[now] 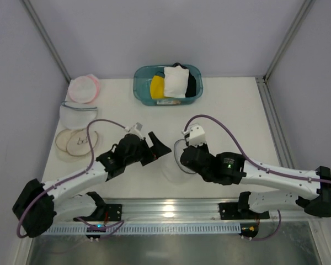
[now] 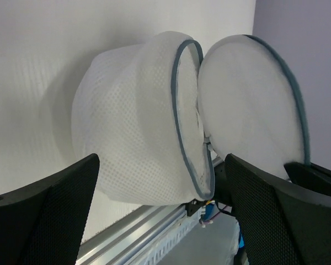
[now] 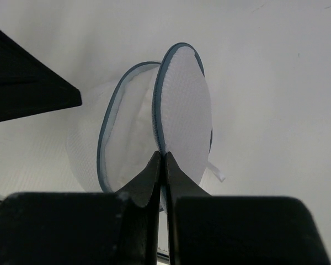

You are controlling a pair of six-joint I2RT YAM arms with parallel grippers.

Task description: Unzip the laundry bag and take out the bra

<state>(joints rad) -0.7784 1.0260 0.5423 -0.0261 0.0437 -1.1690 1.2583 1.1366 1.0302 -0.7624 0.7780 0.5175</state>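
My right gripper (image 3: 163,157) is clenched, its 2 fingers pinching the grey-blue zipper rim of the laundry bag (image 3: 127,138) at the flap half, low in the wrist frame. My left gripper (image 2: 161,182) is spread wide and grasping nothing, with the bag just beyond its tips. The bag gapes unzipped, 2 dome halves apart, centre of the top frame between both grippers. What's inside the mesh, I cannot tell. Farther back, upper centre, there's a teal basket (image 1: 139,88) with a yellow garment (image 1: 157,86) and a white pad (image 1: 175,81). Upper left is a pink-rimmed pouch (image 1: 84,88).
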